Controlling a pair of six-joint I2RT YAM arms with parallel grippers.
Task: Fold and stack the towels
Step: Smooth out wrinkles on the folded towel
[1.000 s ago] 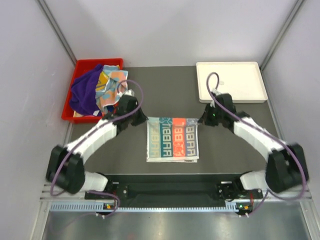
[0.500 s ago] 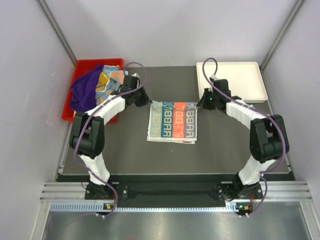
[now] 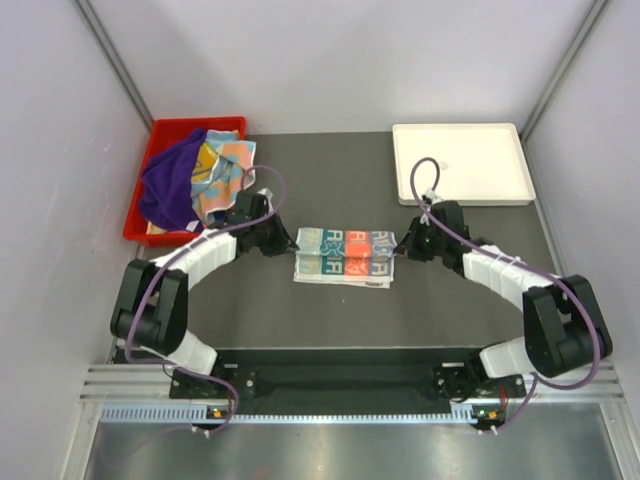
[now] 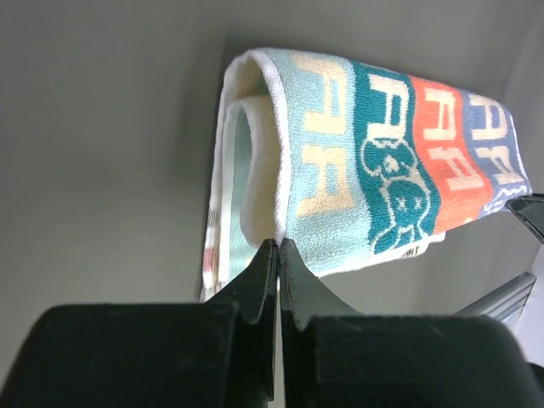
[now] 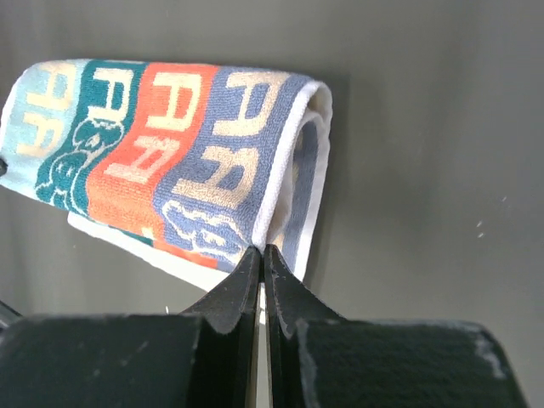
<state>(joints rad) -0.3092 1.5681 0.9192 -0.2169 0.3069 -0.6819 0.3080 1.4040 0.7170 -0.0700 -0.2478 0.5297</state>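
Note:
The teal, orange and white lettered towel (image 3: 345, 255) lies mid-table, doubled over on itself, with its upper layer arched above the lower one. My left gripper (image 3: 290, 243) is shut on the white hem at the towel's left corner (image 4: 278, 242). My right gripper (image 3: 400, 248) is shut on the hem at its right corner (image 5: 261, 249). The lifted layer (image 4: 374, 161) curls over the lower layer, and the same fold (image 5: 170, 144) shows in the right wrist view. A deep purple towel (image 3: 170, 185) and a multicoloured towel (image 3: 222, 170) sit crumpled in the red bin (image 3: 160, 130).
A white shallow tray (image 3: 460, 165) stands at the back right, just behind my right arm. The red bin is at the back left, close to my left arm. Grey walls close in both sides of the dark table (image 3: 340, 320).
Both grippers first dragged the flat towel away from the bases, then brought its far edge back towards them, so the towel is now folded over and shorter.

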